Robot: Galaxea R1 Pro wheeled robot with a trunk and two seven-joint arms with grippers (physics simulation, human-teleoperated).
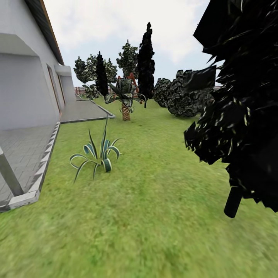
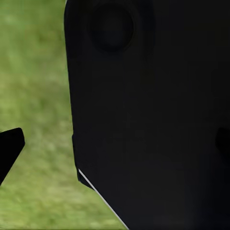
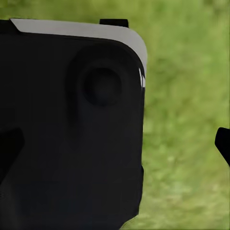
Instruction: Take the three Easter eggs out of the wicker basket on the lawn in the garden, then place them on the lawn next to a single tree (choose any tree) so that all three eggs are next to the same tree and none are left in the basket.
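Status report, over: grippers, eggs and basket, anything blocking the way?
Grippers: state unclear, wrist views largely blocked by dark robot body. Eggs and basket not sighted; lawn ahead. Black-leaved tree close on the right, striped spiky plant ahead left.

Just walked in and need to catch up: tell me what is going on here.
Nothing is being handled at the moment; the robot looks to be on its way across the lawn. The head view looks over grass beside a white house with a paved patio. A striped spiky plant stands near the patio edge, a small palm farther back, and a black tree close on the right. Both wrist views show dark robot parts over grass; whether the jaws are open cannot be told.
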